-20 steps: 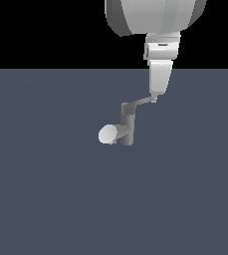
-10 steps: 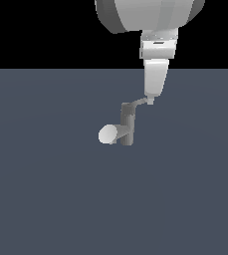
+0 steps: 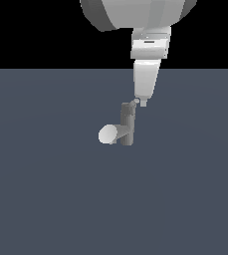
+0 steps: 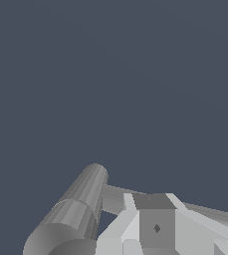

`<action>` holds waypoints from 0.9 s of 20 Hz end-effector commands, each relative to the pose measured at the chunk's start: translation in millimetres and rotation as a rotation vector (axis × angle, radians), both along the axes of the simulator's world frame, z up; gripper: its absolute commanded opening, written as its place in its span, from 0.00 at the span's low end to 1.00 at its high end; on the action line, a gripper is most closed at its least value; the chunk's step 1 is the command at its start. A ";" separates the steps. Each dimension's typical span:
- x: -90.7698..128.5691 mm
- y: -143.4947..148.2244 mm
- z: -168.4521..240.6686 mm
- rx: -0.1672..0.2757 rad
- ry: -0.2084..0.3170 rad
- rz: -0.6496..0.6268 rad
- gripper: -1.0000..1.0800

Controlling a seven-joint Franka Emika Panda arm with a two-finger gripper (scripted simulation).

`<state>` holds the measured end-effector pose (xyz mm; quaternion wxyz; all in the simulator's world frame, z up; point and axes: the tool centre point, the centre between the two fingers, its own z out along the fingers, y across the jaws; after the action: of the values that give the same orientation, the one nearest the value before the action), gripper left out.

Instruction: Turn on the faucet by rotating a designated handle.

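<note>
Since a second ago the thin flat grey lever handle (image 3: 133, 104) has swung: it then reached well out toward the exterior view's right from the cap, and now shows only as a short stub just beside the cap's right edge, strongly foreshortened. The white tapered gripper (image 3: 141, 103) has tracked left with it and now sits directly at the handle's tip, touching or nearly so. My reading: the rotation is under way and a good part of the turn is already made, though the frames give no sign of how far it must go. The small grey metal faucet (image 3: 126, 130) stands upright mid-scene on the flat slate-blue floor (image 3: 46, 189), body axis vertical; its thick short spout with the pale round face (image 3: 107, 134) points toward the exterior view's left and somewhat near. The handle's long axis now appears to run mostly away from or toward the camera, slightly upturned. Jaw opening: cannot tell — the fingertips merge into one pale mass in the exterior view, and the wrist view shows only grey blocks of gripper body (image 4: 155, 226) over the faucet's cylinder (image 4: 78, 209).
</note>
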<state>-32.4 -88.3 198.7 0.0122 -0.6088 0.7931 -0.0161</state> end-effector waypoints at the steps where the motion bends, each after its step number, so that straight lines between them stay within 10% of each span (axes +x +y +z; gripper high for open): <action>1: -0.6 12.9 -3.6 0.002 0.008 0.006 0.00; 12: -0.6 84.9 -16.4 0.010 0.039 0.018 0.00; 18: 16.1 63.6 -4.0 0.002 0.013 -0.024 0.00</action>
<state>-20.0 -39.7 198.7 0.0088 -0.5910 0.8065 -0.0149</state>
